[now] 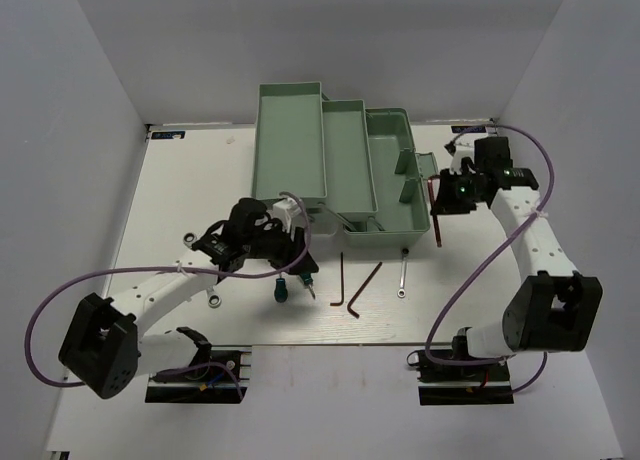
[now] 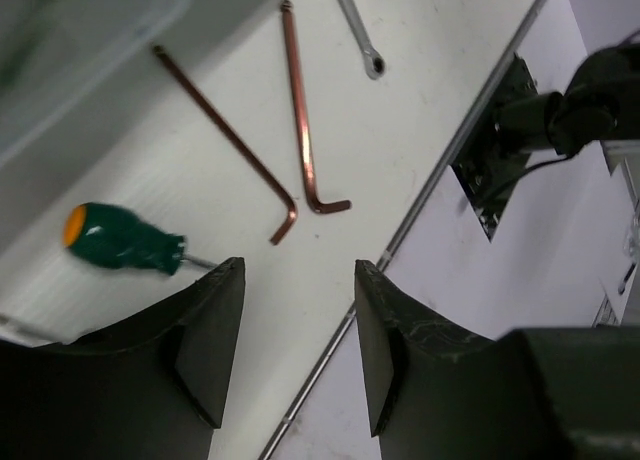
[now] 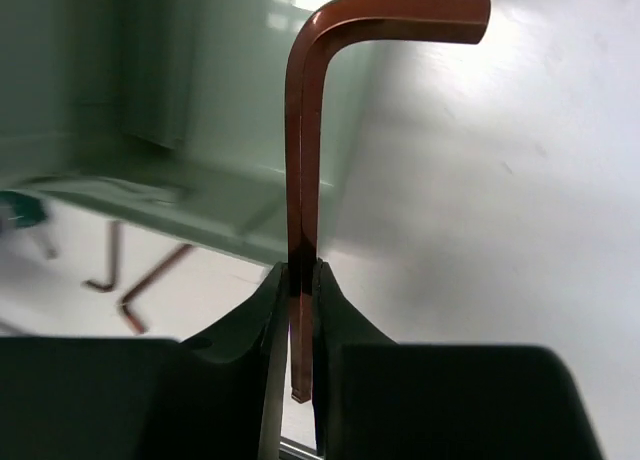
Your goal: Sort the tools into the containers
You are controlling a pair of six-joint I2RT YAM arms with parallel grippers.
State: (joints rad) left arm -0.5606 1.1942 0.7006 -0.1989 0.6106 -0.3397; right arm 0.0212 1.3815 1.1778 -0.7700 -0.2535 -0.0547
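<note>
A robotics lab test cell: bare white walls [image 1: 70,100] enclose a white table [image 1: 190,170]

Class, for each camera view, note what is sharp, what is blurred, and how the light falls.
Right wrist: the held hex key is sharp, the toolbox behind it soft. Left wrist: the two loose hex keys are crisp, the green screwdriver blurred. Top external: even light, faint shadows on the table.

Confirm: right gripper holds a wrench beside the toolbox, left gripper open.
Not a wrench: the right wrist view shows the right gripper shut on an L-shaped hex key. It is beside the toolbox, and the left gripper is open.
</note>
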